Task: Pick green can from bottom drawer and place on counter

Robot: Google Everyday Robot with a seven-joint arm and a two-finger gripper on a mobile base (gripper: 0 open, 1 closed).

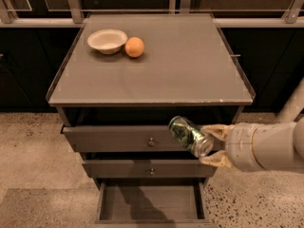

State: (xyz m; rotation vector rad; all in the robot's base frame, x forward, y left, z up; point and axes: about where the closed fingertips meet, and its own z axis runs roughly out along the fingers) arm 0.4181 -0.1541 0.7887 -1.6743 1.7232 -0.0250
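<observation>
My gripper [213,145] reaches in from the right and is shut on the green can [189,135]. The can is tilted, its silver end toward the gripper, and it hangs in front of the top knobbed drawer [118,137], just below the counter's front rim. The counter [180,65] is the flat grey-brown cabinet top above it. The bottom drawer [151,203] is pulled open below, and its flat tray shows nothing in it.
A white bowl [107,40] and an orange fruit [134,47] sit at the counter's back left. The second knobbed drawer [147,168] is slightly open. A speckled floor surrounds the cabinet. A white post [292,103] stands at the right.
</observation>
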